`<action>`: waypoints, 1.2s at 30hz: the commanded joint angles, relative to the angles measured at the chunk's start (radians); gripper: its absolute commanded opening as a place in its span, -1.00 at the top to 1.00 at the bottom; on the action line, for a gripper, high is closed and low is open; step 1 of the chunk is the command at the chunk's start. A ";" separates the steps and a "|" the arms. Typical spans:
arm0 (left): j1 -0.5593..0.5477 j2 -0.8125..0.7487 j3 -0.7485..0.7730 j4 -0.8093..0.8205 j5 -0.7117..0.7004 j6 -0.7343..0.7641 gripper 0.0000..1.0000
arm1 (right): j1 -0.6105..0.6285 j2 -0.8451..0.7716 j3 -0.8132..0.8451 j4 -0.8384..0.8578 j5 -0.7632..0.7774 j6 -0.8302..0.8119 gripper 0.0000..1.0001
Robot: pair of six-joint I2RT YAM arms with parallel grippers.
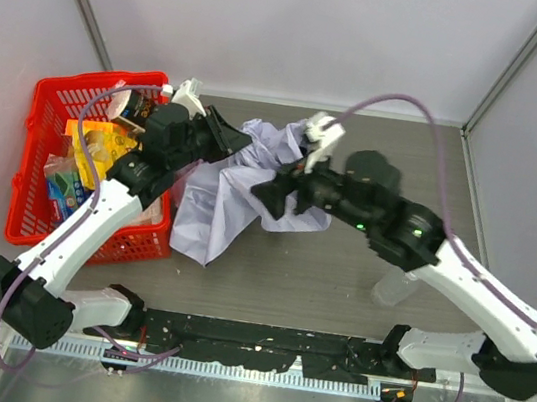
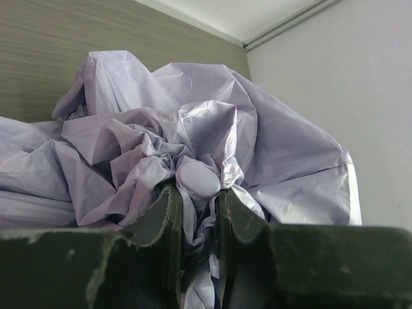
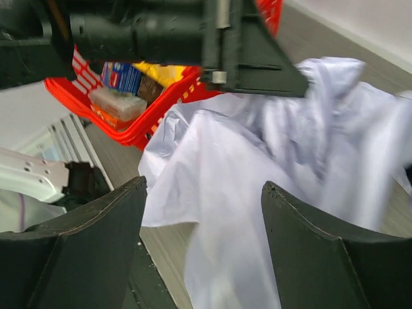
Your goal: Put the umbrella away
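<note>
left gripper [image 2: 196,193] pinches the umbrella [image 1: 239,192]; right gripper [image 3: 203,187] hangs open over it

the umbrella hangs crumpled above the table [image 1: 336,292], between the two arms and just beside the red basket [image 1: 51,98]; its shaft and handle do not show. the left gripper is closed almost fully on a bunch of cloth with a small lavender oval nub wedged between the jaws. the right gripper stands wide, with nothing in it, above a loose fold. the step in hand looks like gathering the loose canopy into a tight bundle. the next move likely calls for the right gripper to drop onto a free fold, close, and draw it in toward the left grip without tugging that grip loose. count: one umbrella, one basket, two grippers; several packets [image 1: 88,159] in the basket, too jumbled to number.
</note>
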 commanded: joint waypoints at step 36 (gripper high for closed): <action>-0.026 -0.066 -0.096 0.270 0.216 0.107 1.00 | -0.132 -0.106 -0.008 -0.177 0.044 -0.144 -0.66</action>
